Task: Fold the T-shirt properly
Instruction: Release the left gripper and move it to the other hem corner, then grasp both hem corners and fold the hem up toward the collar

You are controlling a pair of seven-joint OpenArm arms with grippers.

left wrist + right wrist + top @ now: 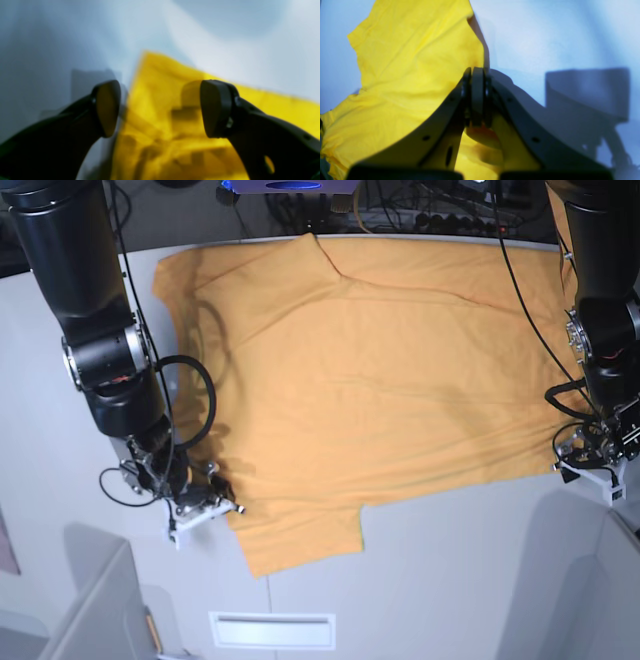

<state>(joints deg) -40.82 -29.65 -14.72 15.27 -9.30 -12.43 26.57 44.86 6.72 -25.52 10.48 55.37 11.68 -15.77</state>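
The light-orange T-shirt (370,370) lies spread flat on the white table (450,570), plain side up, with a sleeve (295,535) sticking out at the front. My right gripper (228,502) is at the shirt's front left edge. In the right wrist view its jaws (477,96) are closed, with the shirt's (415,65) fabric bunched between the fingers. My left gripper (572,452) is at the shirt's right edge. In the left wrist view it (161,108) is open, above the blurred shirt (175,125), holding nothing.
Cables (420,210) and equipment lie along the table's back edge. A white slot plate (272,630) sits at the front edge. Grey panels stand at the front left (90,610) and front right (610,580).
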